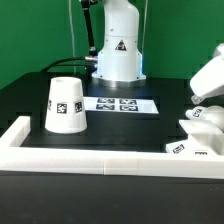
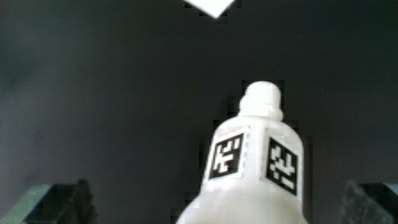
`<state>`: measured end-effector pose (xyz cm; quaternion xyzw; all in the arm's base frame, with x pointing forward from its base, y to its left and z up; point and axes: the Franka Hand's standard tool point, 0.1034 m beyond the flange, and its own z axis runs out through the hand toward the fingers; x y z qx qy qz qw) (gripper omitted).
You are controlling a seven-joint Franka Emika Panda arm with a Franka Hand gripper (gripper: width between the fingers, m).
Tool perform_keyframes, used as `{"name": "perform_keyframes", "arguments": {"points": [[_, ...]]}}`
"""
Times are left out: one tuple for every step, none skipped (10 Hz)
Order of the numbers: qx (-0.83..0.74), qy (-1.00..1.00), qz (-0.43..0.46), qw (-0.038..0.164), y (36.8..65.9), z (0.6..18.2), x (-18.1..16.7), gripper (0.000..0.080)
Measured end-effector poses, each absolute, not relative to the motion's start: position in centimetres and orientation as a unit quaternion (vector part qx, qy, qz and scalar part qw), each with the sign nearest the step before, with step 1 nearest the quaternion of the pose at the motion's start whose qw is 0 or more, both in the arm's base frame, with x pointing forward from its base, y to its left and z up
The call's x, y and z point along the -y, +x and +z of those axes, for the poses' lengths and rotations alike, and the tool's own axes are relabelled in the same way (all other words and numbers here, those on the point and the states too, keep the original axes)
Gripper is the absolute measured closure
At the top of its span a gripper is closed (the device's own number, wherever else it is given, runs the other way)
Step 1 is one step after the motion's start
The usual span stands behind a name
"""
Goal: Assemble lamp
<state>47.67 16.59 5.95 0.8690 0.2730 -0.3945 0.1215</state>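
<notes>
white plastic bulb piece [image 2: 260,160] lies on the matte black table [image 2: 107,90], seen in the wrist view between the two dark fingertips [image 2: 54,203] of the gripper [image 2: 214,205]. the jaws stand wide apart, clear of it on both sides, gripping nothing. the piece is rounded, narrows to a small knob, and carries two square black-and-white tags. at the exterior view's left the smooth tapered shade [image 1: 65,104] stands wide end down, tagged. the flat marker board [image 1: 122,103] lies mid-table, just beside it. a white rail [image 1: 90,160] edges the near side.
</notes>
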Motion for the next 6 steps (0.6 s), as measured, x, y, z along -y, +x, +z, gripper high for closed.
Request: {"name": "perform_keyframes", "arguments": {"points": [[-0.263, 0.858, -0.421, 0.128, 47.7, 5.4, -16.6, 0.01], [-0.252, 0.843, -0.455, 0.137, 47.5, 5.0, -16.6, 0.01], [-0.248, 0.836, -0.469, 0.139, 48.0, 4.4, -16.9, 0.01], [-0.249, 0.84, -0.461, 0.138, 48.5, 4.1, -17.1, 0.01], [-0.249, 0.841, -0.46, 0.137, 48.5, 4.0, -17.1, 0.01], [-0.25, 0.841, -0.46, 0.137, 48.5, 3.8, -17.2, 0.01]]}}
